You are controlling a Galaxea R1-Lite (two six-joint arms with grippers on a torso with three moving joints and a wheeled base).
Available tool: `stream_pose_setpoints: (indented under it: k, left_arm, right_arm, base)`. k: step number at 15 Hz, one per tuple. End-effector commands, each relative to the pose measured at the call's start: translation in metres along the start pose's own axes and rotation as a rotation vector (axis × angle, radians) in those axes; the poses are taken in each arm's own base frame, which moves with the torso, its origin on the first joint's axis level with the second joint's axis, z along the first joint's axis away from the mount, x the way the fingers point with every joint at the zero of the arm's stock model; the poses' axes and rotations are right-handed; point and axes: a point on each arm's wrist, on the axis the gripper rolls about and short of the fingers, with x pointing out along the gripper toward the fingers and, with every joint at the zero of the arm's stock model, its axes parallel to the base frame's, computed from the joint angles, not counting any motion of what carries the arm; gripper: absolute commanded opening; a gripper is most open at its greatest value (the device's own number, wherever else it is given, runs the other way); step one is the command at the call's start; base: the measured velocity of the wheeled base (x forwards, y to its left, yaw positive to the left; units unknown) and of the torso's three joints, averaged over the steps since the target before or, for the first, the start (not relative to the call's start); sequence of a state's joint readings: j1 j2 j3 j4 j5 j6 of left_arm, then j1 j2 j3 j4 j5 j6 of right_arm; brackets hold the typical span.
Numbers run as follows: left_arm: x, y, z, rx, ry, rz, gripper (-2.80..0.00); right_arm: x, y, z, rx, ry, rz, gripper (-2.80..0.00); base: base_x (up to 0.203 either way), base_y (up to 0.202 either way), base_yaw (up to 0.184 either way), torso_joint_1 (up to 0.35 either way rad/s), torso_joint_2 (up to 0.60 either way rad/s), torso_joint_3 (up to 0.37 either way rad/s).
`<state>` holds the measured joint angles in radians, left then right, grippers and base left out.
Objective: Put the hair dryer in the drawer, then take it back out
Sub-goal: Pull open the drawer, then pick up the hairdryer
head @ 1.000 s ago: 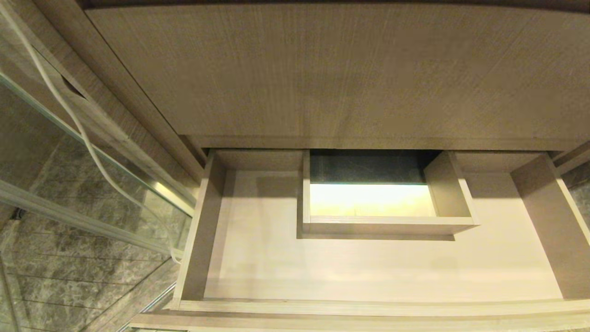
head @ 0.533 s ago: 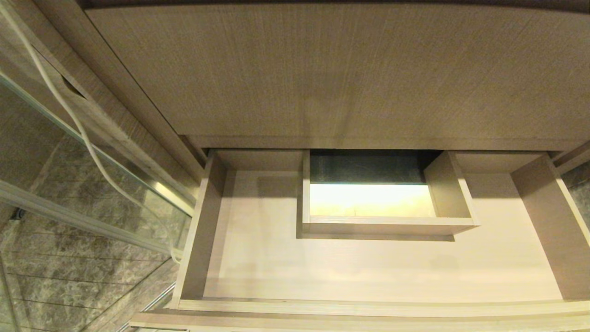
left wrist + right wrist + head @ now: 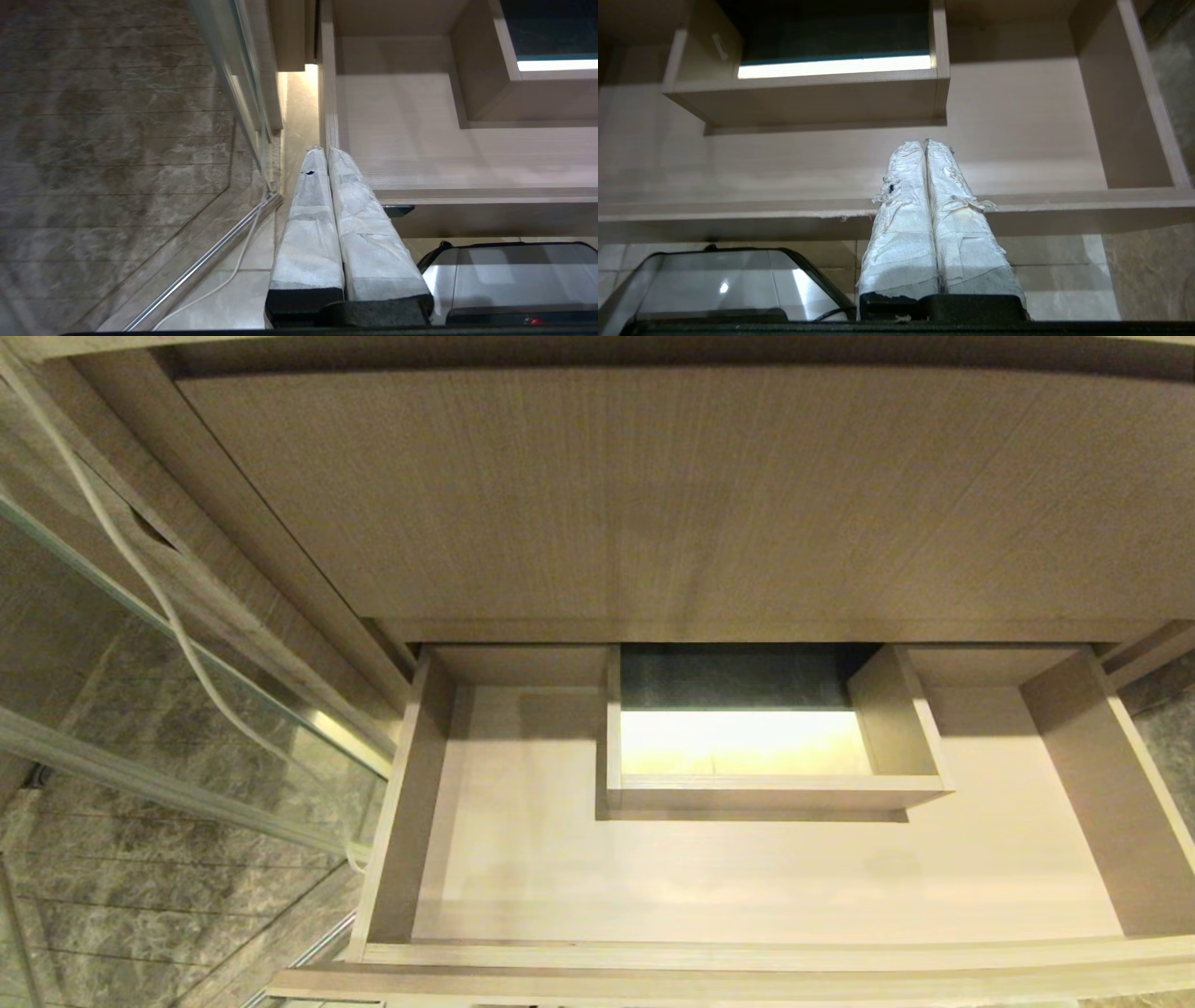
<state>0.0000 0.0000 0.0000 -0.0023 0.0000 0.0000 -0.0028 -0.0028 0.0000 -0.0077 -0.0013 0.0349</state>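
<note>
- Below the tall wood-grain panel [image 3: 709, 495], the drawer [image 3: 747, 957] stands pulled out with nothing lying on its floor; the boxed notch [image 3: 766, 793] rises at the back middle. The hair dryer itself shows in no view, only a white cord [image 3: 159, 597] trailing down past the glass panel [image 3: 140, 709] at the left, which may or may not be its own. The biggest risk, as I judge it, is that the search for the dryer starts from a wrong guess about where it lies.
- The open drawer juts toward the robot's base [image 3: 724, 284]; a drive or bend forward could knock its front rail.
- The cord runs on along the floor [image 3: 210, 289] near the glass track; a wheel or a lifted dryer could snag it and jerk the load.
- The left gripper [image 3: 322, 151] hangs just outside the drawer's left wall, jaws pressed together on nothing; a careless swing could scrape that wall.
- The right gripper [image 3: 924, 142] hangs before the drawer front, jaws likewise closed and empty; both must open before any grasp, or they will only push the dryer away.
</note>
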Motion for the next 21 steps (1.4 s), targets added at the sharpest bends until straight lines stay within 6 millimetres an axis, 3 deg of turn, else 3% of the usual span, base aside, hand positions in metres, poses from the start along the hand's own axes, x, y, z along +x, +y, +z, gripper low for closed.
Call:
stream_pose_setpoints:
  k: [1, 8, 14, 21]
  left_arm:
    - [0.0000, 0.0000, -0.0005, 0.000, 0.001, 0.000, -2.80]
    - [-0.0001, 0.0000, -0.0002, 0.000, 0.000, 0.000, -2.80]
    - [0.0000, 0.0000, -0.0001, 0.000, 0.001, 0.000, -2.80]
    - [-0.0001, 0.0000, -0.0001, 0.000, -0.001, 0.000, -2.80]
  right_arm:
    - [0.0002, 0.0000, -0.0004, 0.000, 0.003, -0.001, -2.80]
    - [0.0002, -0.0002, -0.0006, -0.001, 0.004, -0.004, -2.80]
    - [0.0002, -0.0001, -0.0006, -0.004, 0.004, -0.004, -2.80]
    - [0.0002, -0.0001, -0.0004, 0.002, 0.003, -0.003, -2.80]
  base:
    - [0.000, 0.000, 0.000, 0.246, -0.44, -0.187]
    - [0.000, 0.000, 0.000, 0.156, -0.47, -0.211]
    - [0.004, -0.017, 0.151, 0.385, -0.50, -0.234]
    - [0.003, -0.004, 0.067, 0.063, -0.10, -0.046]
